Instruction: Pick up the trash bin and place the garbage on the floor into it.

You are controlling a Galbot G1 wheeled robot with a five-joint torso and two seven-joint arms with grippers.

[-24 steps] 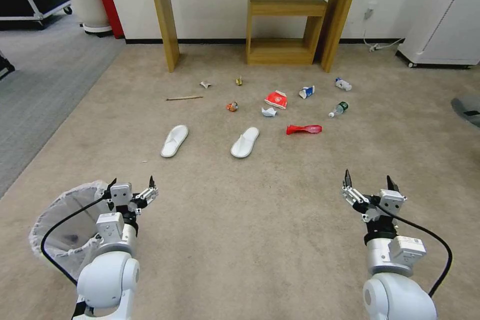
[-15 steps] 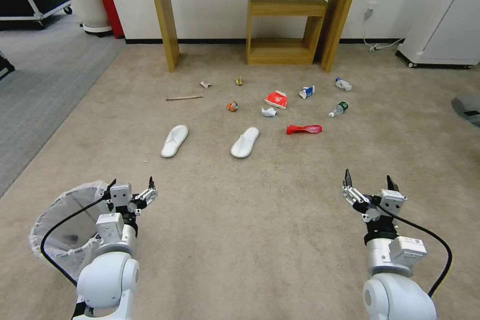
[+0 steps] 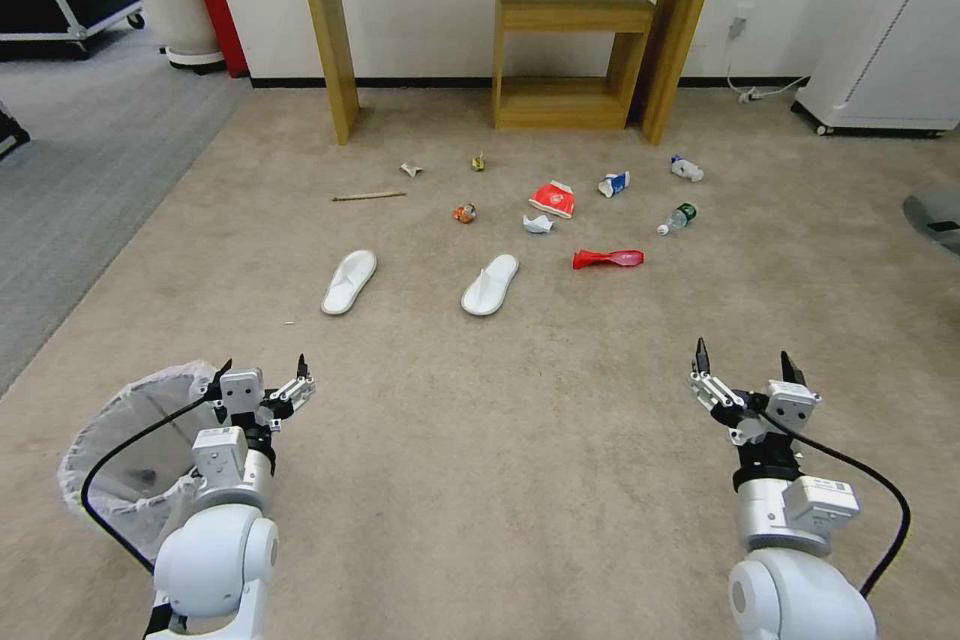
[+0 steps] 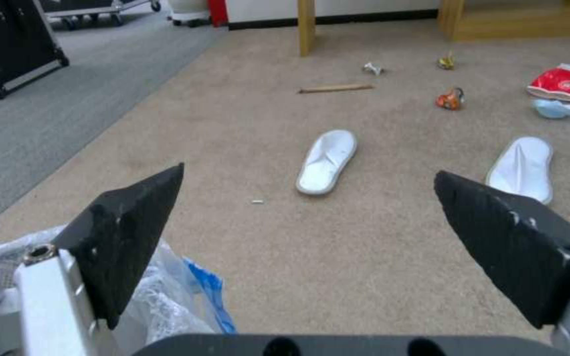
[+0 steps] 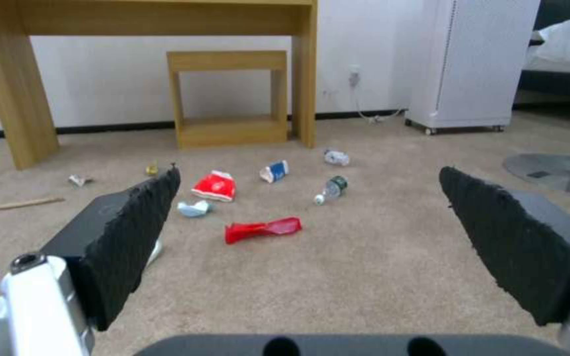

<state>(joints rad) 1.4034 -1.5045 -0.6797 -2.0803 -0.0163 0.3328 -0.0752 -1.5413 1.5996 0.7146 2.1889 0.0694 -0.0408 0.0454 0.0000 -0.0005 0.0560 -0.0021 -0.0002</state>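
The trash bin [image 3: 110, 425], round with a translucent white liner, stands on the carpet at my near left; its liner with a blue edge [image 4: 166, 291] shows in the left wrist view. My left gripper [image 3: 262, 365] hangs open just right of the bin's rim, apart from it. My right gripper [image 3: 743, 355] is open and empty at the near right. The garbage lies ahead: two white slippers [image 3: 349, 281] [image 3: 490, 283], a red bottle [image 3: 607, 259], a red-white carton [image 3: 553, 198], a clear green-label bottle [image 3: 678, 217], a blue-white wrapper [image 3: 613, 184] and a wooden stick [image 3: 369, 196].
A wooden desk [image 3: 330, 40] with a small wooden stool [image 3: 572, 55] under it stands against the far wall. A white wheeled cabinet [image 3: 890, 40] is at the back right, a white plant pot [image 3: 180, 10] at the back left. Bare carpet lies between the grippers and the litter.
My right gripper has shifted a little to the right and toward me. The left gripper, the bin and the litter have not moved.
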